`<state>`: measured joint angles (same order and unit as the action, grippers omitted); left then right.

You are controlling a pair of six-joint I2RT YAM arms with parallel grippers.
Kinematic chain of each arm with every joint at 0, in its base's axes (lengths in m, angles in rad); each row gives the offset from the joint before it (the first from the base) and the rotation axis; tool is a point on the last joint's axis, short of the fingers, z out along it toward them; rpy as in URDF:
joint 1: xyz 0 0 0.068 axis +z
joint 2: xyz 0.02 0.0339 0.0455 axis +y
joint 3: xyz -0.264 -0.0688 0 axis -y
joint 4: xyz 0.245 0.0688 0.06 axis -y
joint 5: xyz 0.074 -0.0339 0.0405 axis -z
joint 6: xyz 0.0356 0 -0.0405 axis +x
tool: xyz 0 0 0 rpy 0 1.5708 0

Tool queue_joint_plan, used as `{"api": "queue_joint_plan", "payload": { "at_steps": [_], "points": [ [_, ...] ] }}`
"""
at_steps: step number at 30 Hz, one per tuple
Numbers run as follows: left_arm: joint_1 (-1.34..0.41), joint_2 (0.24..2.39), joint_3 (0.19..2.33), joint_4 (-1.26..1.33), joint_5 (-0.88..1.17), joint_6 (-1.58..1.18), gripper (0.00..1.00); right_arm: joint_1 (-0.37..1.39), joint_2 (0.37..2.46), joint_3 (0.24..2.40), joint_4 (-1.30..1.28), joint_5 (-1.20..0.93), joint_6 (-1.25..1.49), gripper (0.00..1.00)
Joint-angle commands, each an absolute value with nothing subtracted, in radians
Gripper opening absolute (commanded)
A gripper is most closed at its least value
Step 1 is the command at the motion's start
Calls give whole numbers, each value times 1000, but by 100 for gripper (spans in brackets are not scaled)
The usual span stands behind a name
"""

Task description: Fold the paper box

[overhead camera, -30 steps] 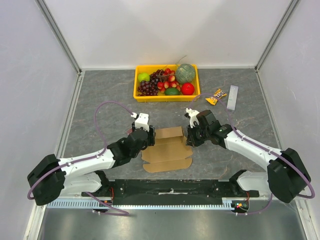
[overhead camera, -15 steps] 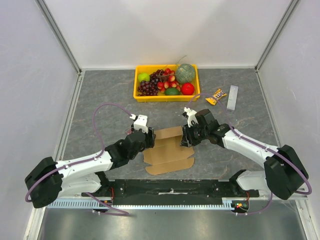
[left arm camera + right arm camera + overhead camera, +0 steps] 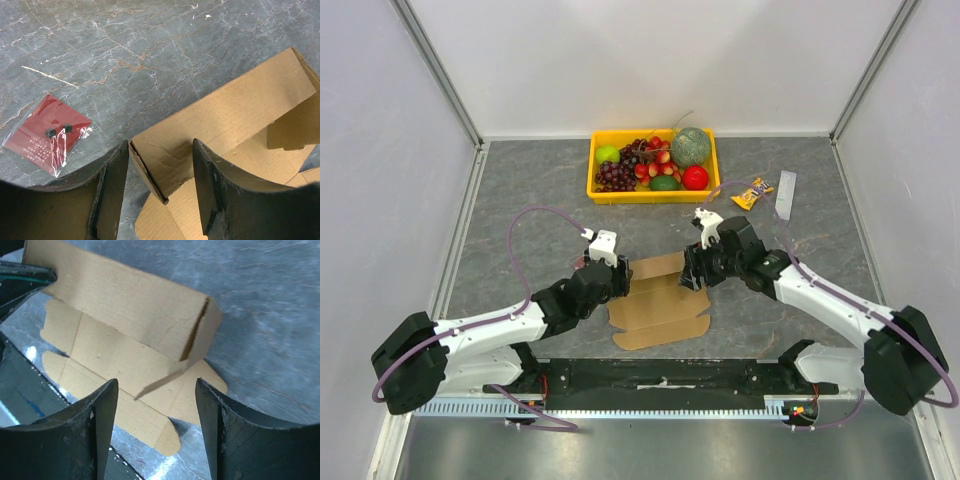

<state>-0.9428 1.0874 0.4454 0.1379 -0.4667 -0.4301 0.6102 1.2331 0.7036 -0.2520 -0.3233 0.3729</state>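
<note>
As it gapes, the left hand (image 3: 161, 147) straddles the paper box (image 3: 225, 115) edge.

Bright, even overhead light; shadows soft and short. Sheen on the metal rail (image 3: 660, 450) at the near edge. Right wrist view slightly blurred, table (image 3: 270, 300) washed pale.

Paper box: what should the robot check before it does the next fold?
1. Both open: ok, left pincer and right pincer gape.
2. Wall corner of the paper box inside left pincer: ok.
3. Right pincer touching the end flap: cannot tell.
4. The front flaps folded up: not ok, flat on the table.
5. The red packet clear of the box: ok, lying apart.
</note>
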Motion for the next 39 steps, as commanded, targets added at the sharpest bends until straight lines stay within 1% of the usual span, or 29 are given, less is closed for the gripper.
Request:
{"api": "queue_joint_plan", "payload": {
  "at_steps": [1, 4, 6, 9, 14, 18, 19, 31, 39],
  "points": [
    [-942, 1091, 431, 169, -462, -454, 59, 603, 1131, 767, -299, -134, 357, 71],
    [-945, 1083, 430, 167, -468, -451, 59, 586, 1097, 770, -325, 27, 377, 74],
    [-943, 1080, 431, 167, -471, -449, 59, 581, 1098, 772, -363, 125, 394, 74],
    [-945, 1078, 433, 167, -469, -449, 59, 578, 1117, 759, -402, 176, 403, 72],
    [-942, 1077, 439, 167, -469, -440, 59, 580, 1100, 686, -385, 106, 408, 73],
    [-942, 1074, 445, 166, -468, -439, 59, 580, 1074, 585, -263, -46, 402, 73],
    [-943, 1074, 446, 166, -468, -437, 59, 580, 1069, 546, -183, -89, 394, 74],
    [-943, 1078, 451, 166, -462, -436, 59, 580, 1101, 384, 198, -225, 285, 74],
    [-943, 1078, 449, 166, -457, -436, 59, 580, 1189, 370, 362, -291, 252, 74]
  ]
}}
